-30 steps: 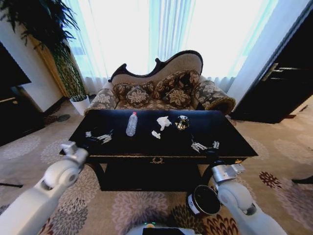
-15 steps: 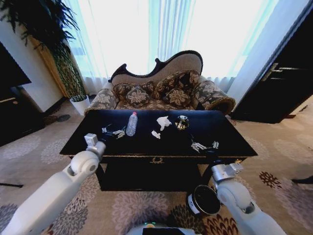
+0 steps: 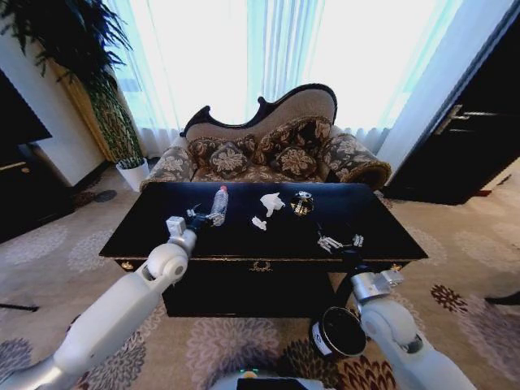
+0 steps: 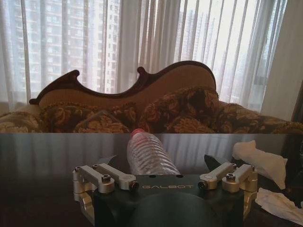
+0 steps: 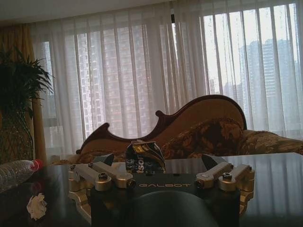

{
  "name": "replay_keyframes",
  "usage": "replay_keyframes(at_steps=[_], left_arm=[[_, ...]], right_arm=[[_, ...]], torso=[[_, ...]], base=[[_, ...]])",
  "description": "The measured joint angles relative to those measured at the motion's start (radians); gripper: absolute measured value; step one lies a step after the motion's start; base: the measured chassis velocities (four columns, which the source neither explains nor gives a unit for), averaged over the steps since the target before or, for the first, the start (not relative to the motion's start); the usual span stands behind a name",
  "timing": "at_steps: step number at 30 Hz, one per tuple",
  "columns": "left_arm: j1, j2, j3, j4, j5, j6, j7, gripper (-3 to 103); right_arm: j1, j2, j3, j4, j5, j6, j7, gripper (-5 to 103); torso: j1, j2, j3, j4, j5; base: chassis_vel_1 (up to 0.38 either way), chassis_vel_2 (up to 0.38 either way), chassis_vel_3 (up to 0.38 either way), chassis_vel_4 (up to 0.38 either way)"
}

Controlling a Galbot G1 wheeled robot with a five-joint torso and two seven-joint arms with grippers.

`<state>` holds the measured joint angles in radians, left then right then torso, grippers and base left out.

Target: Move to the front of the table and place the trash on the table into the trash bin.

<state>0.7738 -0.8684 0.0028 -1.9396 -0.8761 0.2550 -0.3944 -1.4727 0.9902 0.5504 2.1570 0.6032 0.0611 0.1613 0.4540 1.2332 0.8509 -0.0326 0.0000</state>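
Two grippers, both stamped "GALBOT". Left gripper (image 4: 162,166) spread open, straddling clear water bottle (image 4: 149,155) on table (image 3: 268,244). Right gripper (image 5: 161,166) open, facing crushed can (image 5: 144,156).

Legible text, two items. "GALBOT", pale lettering, stood on the black housing of the left pincer (image 4: 161,163). The same "GALBOT" wordmark stood on the black housing of the right pincer (image 5: 158,163). Printing on the crumpled dark shiny wrapper (image 5: 144,156) was not readable.

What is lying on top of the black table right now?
On the table lie a clear plastic bottle, a crumpled paper wad, a smaller white scrap and a dark shiny crushed wrapper. The left gripper covers the surface beside the bottle.
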Motion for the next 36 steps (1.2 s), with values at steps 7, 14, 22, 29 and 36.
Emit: replay_keyframes(at_steps=[7,14,22,29,36], left_arm=[[0.031,-0.008,0.008,0.010,0.040,-0.006,0.011,100],[0.031,0.004,0.015,0.028,0.056,-0.016,0.028,100],[0.011,-0.001,0.026,0.066,0.085,-0.041,0.055,100],[0.011,-0.004,0.027,0.086,0.094,-0.044,0.069,87],[0.023,-0.015,0.017,0.104,0.105,-0.054,0.079,55]], right_arm=[[-0.001,0.000,0.003,0.000,0.000,0.000,0.000,100],[0.005,0.005,0.017,-0.010,0.011,-0.003,0.001,100],[-0.005,0.004,0.027,-0.010,0.019,-0.003,0.000,100],[-0.004,0.004,0.025,0.000,0.035,-0.015,0.008,100],[-0.009,0.002,0.036,-0.004,0.037,-0.016,0.010,100]], torso=[[0.000,0.000,0.000,0.0002,-0.0003],[0.000,0.000,0.000,0.0002,-0.0002],[0.000,0.000,0.000,0.0001,-0.0002],[0.000,0.000,0.000,0.0001,-0.0001],[0.000,0.000,0.000,0.0001,-0.0002]], base=[[0.000,0.000,0.000,0.000],[0.000,0.000,0.000,0.000],[0.000,0.000,0.000,0.000],[0.000,0.000,0.000,0.000],[0.000,0.000,0.000,0.000]])
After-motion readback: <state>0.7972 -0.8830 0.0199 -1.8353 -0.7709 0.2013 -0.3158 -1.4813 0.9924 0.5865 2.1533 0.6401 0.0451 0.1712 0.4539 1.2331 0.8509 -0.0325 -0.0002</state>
